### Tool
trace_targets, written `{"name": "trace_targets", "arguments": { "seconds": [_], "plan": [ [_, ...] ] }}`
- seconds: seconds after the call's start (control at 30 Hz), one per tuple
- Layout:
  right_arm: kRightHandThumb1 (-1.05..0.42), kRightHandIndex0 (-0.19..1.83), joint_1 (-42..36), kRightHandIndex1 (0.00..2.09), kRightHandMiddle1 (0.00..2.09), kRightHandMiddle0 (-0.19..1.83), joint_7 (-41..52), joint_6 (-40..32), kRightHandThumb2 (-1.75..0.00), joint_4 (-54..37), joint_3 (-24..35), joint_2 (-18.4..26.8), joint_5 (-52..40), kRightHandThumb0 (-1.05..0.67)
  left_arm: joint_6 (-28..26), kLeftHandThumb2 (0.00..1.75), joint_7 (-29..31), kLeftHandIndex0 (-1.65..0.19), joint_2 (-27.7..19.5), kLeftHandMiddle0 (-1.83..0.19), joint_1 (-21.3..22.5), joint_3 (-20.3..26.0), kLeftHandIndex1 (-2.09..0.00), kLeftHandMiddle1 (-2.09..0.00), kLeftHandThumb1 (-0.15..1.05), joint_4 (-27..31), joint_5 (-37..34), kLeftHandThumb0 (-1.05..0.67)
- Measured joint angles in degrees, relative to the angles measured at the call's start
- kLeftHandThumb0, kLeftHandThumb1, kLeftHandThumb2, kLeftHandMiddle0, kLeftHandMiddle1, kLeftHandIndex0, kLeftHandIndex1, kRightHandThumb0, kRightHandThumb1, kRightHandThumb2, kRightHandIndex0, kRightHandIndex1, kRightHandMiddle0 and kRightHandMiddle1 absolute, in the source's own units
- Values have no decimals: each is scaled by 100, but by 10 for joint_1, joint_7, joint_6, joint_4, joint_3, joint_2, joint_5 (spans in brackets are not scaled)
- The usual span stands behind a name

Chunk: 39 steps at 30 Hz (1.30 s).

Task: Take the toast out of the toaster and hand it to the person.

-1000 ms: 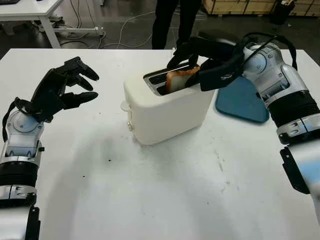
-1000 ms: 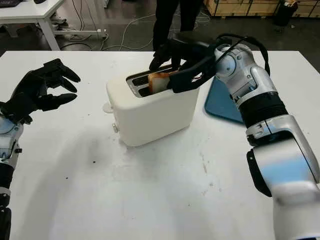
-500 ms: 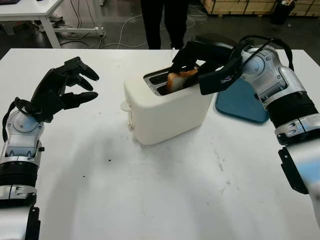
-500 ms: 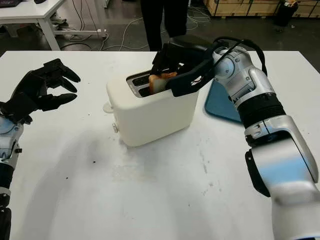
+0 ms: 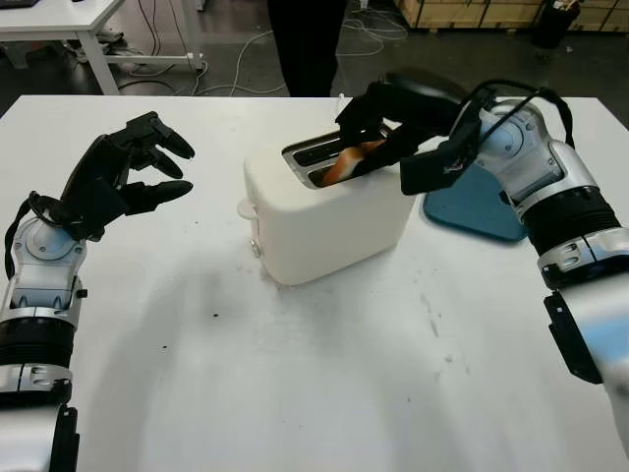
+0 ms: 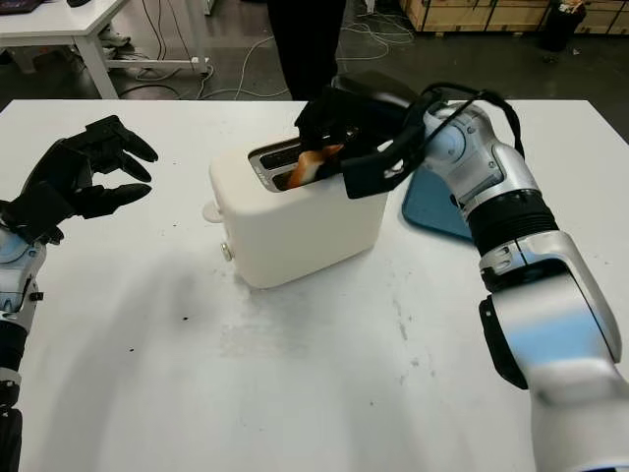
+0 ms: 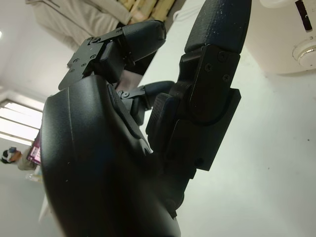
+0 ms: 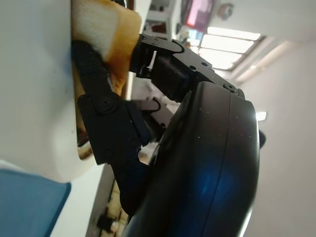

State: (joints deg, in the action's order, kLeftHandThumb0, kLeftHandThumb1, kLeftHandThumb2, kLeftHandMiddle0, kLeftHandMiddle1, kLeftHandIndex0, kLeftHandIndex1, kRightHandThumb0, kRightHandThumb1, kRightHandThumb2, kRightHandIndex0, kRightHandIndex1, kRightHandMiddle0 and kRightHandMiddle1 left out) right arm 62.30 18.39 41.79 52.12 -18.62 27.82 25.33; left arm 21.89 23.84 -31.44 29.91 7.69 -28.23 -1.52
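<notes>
A cream toaster stands in the middle of the white table. A slice of toast leans out of its near slot, tilted. My right hand is above the toaster's top with its fingers closed around the toast; the right wrist view has one finger in front of the crust and another behind it. At the table's left my left hand hovers open, holding nothing. A person's dark legs stand beyond the far table edge, behind the toaster.
A blue plate-like mat lies right of the toaster, under my right forearm. The toaster's knob faces the left hand. A white desk and cables are on the floor at the back left.
The right hand has tilted the toast a little in its slot. The person behind the table has stepped to the left. My left hand has not moved.
</notes>
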Motion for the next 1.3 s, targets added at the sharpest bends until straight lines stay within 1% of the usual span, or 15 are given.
{"name": "trace_targets", "arguments": {
  "seconds": [0.1,0.3,0.4,0.47,0.53,0.57,0.67,0.73,0.87,0.93,1.0,1.07,1.13,1.23,1.3],
  "plan": [
    [-92,117,1,175,174,91,-47,23,-22,26,0,-2,14,-40,0,10,-1,-30,0,-33,0,0,-141,-149,92,0,1,-105],
    [-92,117,15,175,175,89,-139,38,-20,67,0,0,50,-35,-3,9,-1,-30,0,-34,0,0,-141,-149,92,0,0,-105],
    [-92,113,30,175,175,87,-141,39,-20,82,8,4,47,-32,-4,9,-1,-30,0,-34,0,0,-141,-149,92,0,0,-105],
    [-92,109,44,175,175,85,-137,39,-19,87,19,10,42,-33,-4,9,-1,-30,0,-33,0,0,-141,-148,92,0,0,-105],
    [-92,107,59,175,175,85,-138,33,-16,89,35,16,34,-35,-4,9,0,-30,0,-33,0,0,-141,-148,92,0,0,-105],
    [-92,107,66,175,175,85,-141,30,-15,89,44,18,29,-33,-4,8,0,-31,0,-33,0,0,-141,-148,92,0,0,-105],
    [-92,107,89,175,175,87,-141,24,-17,97,73,22,-1,-32,-5,8,0,-31,0,-34,0,0,-141,-149,92,0,0,-105],
    [-92,111,103,175,175,91,-139,12,-17,103,93,24,-22,-32,-6,8,0,-31,0,-34,0,0,-140,-148,92,0,0,-105],
    [-92,115,121,175,175,94,-120,-11,-22,112,139,27,-77,-39,-8,9,0,-31,0,-34,0,0,-139,-147,92,0,0,-105],
    [-92,114,124,175,175,95,-108,-30,-21,115,158,29,-99,-36,-8,9,0,-31,0,-34,0,0,-139,-147,92,0,0,-105],
    [-92,113,125,175,175,95,-95,-64,-20,118,178,28,-127,-38,-8,8,0,-31,0,-34,0,0,-139,-147,92,0,0,-105],
    [-92,113,125,175,175,94,-82,-114,-23,119,200,25,-159,-41,-8,8,0,-31,0,-34,0,0,-140,-147,92,0,0,-105],
    [-92,112,125,175,175,93,-81,-154,-26,120,214,23,-176,-40,-8,8,1,-31,0,-34,0,0,-139,-147,92,0,0,-105],
    [-92,110,125,175,175,89,-82,-179,-29,124,231,19,-191,-43,-8,9,1,-31,0,-34,0,0,-139,-147,92,0,0,-105],
    [-92,110,125,175,175,85,-85,-200,-31,136,243,15,-203,-38,-8,10,0,-31,0,-34,0,0,-139,-147,92,0,0,-105]
  ]
}}
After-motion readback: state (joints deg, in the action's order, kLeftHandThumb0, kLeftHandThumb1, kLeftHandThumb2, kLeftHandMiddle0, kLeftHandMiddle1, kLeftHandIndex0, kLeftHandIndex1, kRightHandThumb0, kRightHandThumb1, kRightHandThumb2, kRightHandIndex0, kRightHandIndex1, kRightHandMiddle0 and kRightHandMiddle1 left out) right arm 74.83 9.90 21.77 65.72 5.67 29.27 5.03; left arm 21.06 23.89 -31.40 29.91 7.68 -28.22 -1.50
